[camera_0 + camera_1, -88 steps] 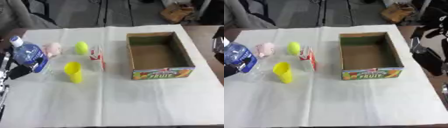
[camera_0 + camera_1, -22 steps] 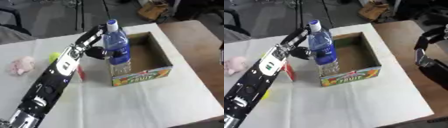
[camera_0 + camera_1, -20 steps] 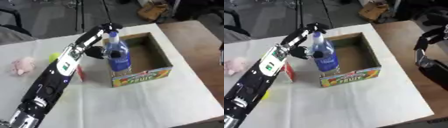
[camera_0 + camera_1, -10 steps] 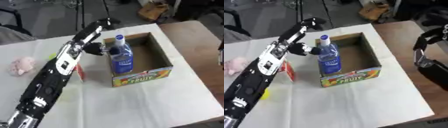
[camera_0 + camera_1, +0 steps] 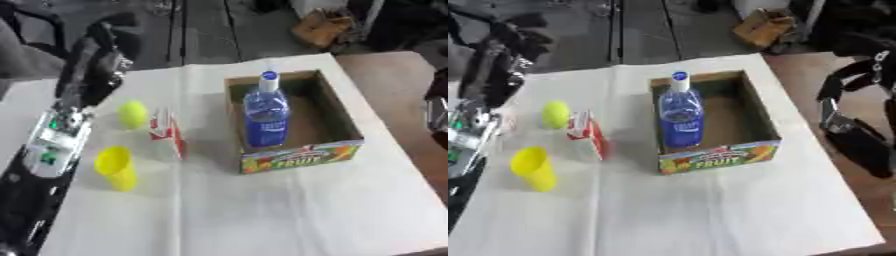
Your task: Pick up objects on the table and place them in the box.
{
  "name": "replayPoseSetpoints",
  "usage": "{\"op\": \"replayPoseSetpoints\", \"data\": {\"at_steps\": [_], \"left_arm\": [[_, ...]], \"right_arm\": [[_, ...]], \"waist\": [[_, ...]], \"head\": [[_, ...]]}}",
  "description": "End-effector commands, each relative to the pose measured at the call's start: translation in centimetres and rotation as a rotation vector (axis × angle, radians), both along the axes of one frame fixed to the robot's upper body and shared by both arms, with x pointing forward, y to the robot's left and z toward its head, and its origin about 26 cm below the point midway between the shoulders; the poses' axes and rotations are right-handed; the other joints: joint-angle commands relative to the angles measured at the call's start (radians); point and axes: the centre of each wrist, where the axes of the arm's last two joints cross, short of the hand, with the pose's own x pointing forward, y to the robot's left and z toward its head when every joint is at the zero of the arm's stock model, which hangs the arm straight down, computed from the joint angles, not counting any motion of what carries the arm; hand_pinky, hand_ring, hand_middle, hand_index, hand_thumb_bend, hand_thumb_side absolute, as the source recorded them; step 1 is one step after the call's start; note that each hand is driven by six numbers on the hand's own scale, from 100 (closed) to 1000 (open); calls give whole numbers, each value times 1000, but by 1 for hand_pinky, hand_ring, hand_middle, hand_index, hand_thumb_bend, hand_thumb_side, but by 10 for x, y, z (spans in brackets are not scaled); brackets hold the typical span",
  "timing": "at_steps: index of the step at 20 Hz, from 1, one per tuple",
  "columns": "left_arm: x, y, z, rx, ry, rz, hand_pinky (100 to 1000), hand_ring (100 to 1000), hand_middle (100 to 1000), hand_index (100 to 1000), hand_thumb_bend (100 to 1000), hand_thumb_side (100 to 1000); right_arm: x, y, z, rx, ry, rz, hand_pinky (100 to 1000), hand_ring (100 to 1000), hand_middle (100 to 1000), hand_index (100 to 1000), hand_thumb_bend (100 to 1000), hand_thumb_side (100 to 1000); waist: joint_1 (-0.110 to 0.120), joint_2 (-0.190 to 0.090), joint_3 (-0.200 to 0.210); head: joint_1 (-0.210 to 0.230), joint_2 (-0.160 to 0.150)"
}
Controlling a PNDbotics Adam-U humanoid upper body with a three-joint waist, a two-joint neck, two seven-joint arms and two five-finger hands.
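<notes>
A blue bottle [image 5: 265, 114] stands upright inside the open cardboard fruit box [image 5: 341, 131], against its left wall. My left hand [image 5: 115, 29] is raised over the table's far left, open and holding nothing, well apart from the bottle. Its arm [image 5: 61, 131] runs down to the lower left corner. A yellow-green ball [image 5: 133, 114], a red and white carton [image 5: 166, 132] and a yellow cup [image 5: 116, 168] sit on the white cloth left of the box. My right arm [image 5: 855, 140] hangs beyond the table's right edge; its hand is open.
The white cloth [image 5: 262, 215] covers the table, with bare room in front of the box. Brown tabletop [image 5: 398, 75] shows at the right. Chairs and a brown bag [image 5: 322, 27] stand on the floor behind the table.
My left hand lowered the bottle into the box, let go of it and drew back up and to the left. The camera view has also shifted.
</notes>
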Motion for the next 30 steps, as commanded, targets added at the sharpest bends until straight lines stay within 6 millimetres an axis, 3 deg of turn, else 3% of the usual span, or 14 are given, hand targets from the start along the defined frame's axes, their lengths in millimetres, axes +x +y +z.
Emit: {"op": "replayPoseSetpoints", "data": {"at_steps": [1,5,9,30], "left_arm": [[-30,20,21,-70,-86,101,643,689,757,840,589,798],[-52,30,4,-102,-65,196,635,683,758,843,585,781],[-61,32,-10,-93,-25,225,633,681,758,850,593,768],[-65,26,-20,-23,13,191,637,681,763,872,617,724]], "right_arm": [[-4,-6,8,-13,-33,-33,552,644,744,916,100,329],[-4,-6,7,-11,-34,-39,553,645,744,916,100,324],[-4,-6,7,-12,-32,-38,553,645,745,915,100,315],[-4,-6,8,-4,-36,-39,552,647,745,917,100,323]], "waist": [[-2,-23,20],[-3,-26,51],[-7,-29,65],[-18,-20,85]], "head": [[-14,19],[-21,29],[-24,33],[-12,49]]}}
